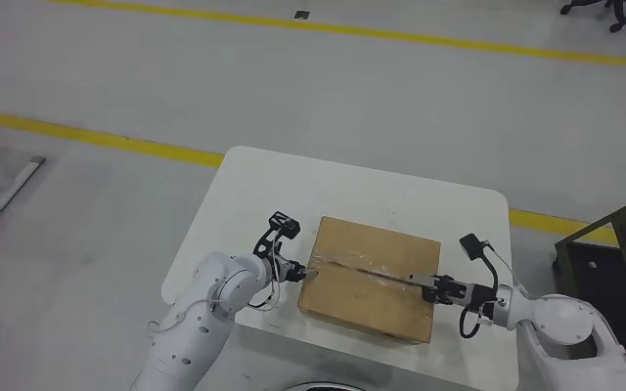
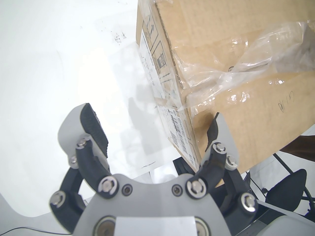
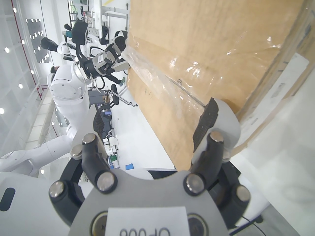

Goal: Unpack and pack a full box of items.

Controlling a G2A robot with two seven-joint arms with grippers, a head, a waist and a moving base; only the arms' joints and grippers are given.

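A closed brown cardboard box [image 1: 369,279] lies in the middle of the white table [image 1: 293,186]. Clear tape [image 2: 246,69] runs along its top seam and is wrinkled and partly lifted at the left end. My left gripper [image 1: 291,271] is open at that end, straddling the box's upper corner [image 2: 187,109]: one pad [image 2: 94,126] hangs over the table, the other finger [image 2: 216,131] lies against the box top. My right gripper [image 1: 432,290] is open at the opposite end, one fingertip [image 3: 209,119] resting on the top by the seam tape [image 3: 157,74].
The box fills the middle of the table's near half, close to the front edge. Bare tabletop lies behind it and to its left. A dark metal frame [image 1: 592,244] stands on the floor past the table's right side.
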